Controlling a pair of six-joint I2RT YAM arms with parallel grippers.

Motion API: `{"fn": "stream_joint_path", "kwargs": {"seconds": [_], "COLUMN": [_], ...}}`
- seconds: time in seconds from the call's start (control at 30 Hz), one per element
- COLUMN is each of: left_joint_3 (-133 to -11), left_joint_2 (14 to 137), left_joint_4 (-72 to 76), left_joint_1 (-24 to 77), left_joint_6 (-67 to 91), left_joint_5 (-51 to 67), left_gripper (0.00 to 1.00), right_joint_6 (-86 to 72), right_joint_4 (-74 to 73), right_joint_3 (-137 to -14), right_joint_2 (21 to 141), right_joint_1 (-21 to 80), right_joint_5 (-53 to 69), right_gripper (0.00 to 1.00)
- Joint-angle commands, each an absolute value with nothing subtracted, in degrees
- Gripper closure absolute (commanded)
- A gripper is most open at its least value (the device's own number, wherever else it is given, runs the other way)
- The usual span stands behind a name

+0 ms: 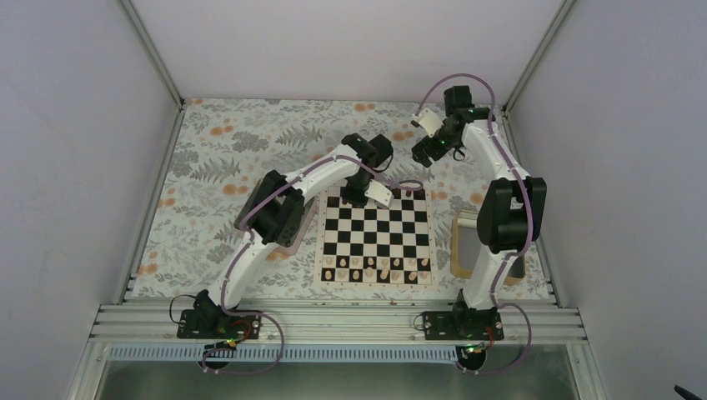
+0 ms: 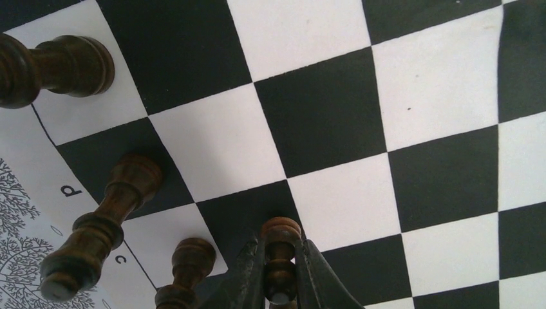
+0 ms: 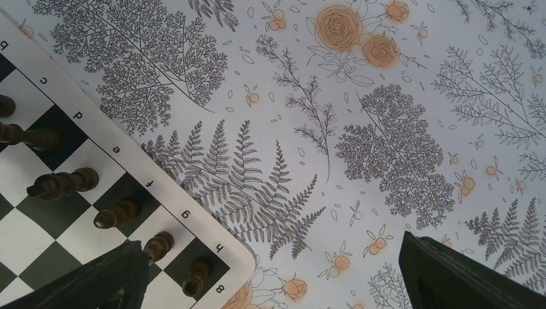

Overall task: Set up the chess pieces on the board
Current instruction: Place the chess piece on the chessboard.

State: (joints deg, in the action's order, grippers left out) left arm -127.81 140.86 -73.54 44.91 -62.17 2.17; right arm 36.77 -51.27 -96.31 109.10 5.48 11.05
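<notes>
Left jaws clamped, right jaws wide

Floral table (image 1: 217, 167) with three things sitting on it

The whole top is covered in a pale print of grey ferns and little orange roses, walled in on three sides. The chequered board (image 1: 375, 237) lies flat around the middle, nearer the front edge, its sides square to the table. Just to its right, with a thin gap of print between them, sits a wood-rimmed tray (image 1: 458, 250), partly hidden.
</notes>
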Motion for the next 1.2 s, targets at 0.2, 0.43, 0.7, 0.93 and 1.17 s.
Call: {"fn": "stream_joint_path", "kwargs": {"seconds": [0.2, 0.43, 0.7, 0.93, 1.17], "left_joint_3": [-129.08, -129.53, -129.57, -130.41, -126.28], "left_joint_2": [142.47, 142.56, 142.46, 140.55, 133.33], "left_joint_4": [-72.54, -72.24, -73.48, -75.78, -77.23], "left_joint_1": [45.40, 45.35, 45.35, 45.53, 45.12], "left_joint_6": [-62.87, -62.97, -62.47, -61.58, -60.75], "left_joint_5": [1.02, 0.35, 0.64, 1.55, -0.26], "left_gripper": [0.85, 0.85, 0.84, 0.79, 0.79], "right_joint_6": [36.68, 36.75, 37.13, 37.25, 37.10], "right_joint_4": [-51.72, -51.84, -52.00, -52.16, -52.34], "right_joint_3": [-97.48, -97.47, -97.27, -97.21, -97.38], "right_joint_2": [109.67, 109.55, 109.31, 109.18, 109.12], "right_joint_1": [5.11, 5.11, 5.10, 5.17, 5.19], "right_joint_5": [12.47, 12.70, 12.94, 13.36, 13.59], "right_gripper": [0.00, 0.00, 0.00, 0.00, 0.00]}}
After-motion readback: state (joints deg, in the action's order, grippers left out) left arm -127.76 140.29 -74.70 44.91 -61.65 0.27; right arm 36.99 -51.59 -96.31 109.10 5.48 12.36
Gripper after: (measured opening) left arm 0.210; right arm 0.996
